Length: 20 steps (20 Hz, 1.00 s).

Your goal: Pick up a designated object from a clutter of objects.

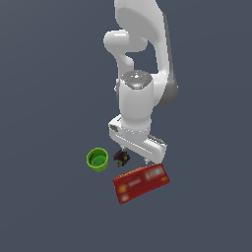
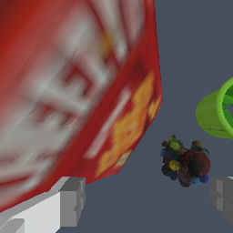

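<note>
A white Panda arm (image 1: 140, 59) reaches down over a flat, unmarked slate-blue surface (image 1: 44, 206) that fills both views, with no walls, edges or furnishings of a room in sight. In the exterior view the gripper (image 1: 134, 153) hangs low over three objects bunched close together.

The designated object (image 1: 121, 157), a small dark lumpy thing flecked with red, yellow, blue and green, lies on the surface near the middle of the group. A small green cup (image 1: 98, 159) stands upright with its mouth open just to the exterior view's left of it, a little apart. A red cracker box (image 1: 141, 183) stands upright, turned at an angle, on the near side, its far edge close under the gripper.

The wrist view shows the two grey fingers (image 2: 72, 200) spread wide apart and holding nothing, one beside the blurred face of the cracker box (image 2: 68, 86), the other (image 2: 223, 198) beside the speckled object (image 2: 184, 163). The object sits on bare surface in the gap between the fingers, closer to the second one, with the green cup (image 2: 217, 116) just beyond it. Whether the fingertips touch the surface or the box cannot be told from these angles; the box is too close to the wrist camera to be sharp.

The surface is evenly lit and throws only faint shadows beneath the objects.
</note>
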### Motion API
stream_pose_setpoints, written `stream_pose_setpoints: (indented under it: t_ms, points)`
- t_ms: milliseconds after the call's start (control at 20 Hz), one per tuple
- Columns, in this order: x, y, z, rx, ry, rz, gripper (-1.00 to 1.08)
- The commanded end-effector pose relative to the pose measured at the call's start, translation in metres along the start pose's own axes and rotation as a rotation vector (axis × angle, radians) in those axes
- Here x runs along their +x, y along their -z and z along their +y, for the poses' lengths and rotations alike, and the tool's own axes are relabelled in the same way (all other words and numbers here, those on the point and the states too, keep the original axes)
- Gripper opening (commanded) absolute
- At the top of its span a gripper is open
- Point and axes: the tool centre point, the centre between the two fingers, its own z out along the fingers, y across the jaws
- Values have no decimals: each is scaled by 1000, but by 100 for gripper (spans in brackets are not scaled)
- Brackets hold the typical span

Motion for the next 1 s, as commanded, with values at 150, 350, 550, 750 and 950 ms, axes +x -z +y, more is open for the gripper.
stream_pose_setpoints:
  t_ms: [150, 350, 550, 750, 950]
  points:
    - [0, -1, 0, 0, -2, 1, 100]
    - [-1, -12, 8, -12, -10, -9, 100]
    - [-5, -37, 25, -39, -29, -32, 100]
    - [-13, -73, 53, -79, -56, -68, 100]
    - [-21, -103, 78, -113, -80, -98, 100]
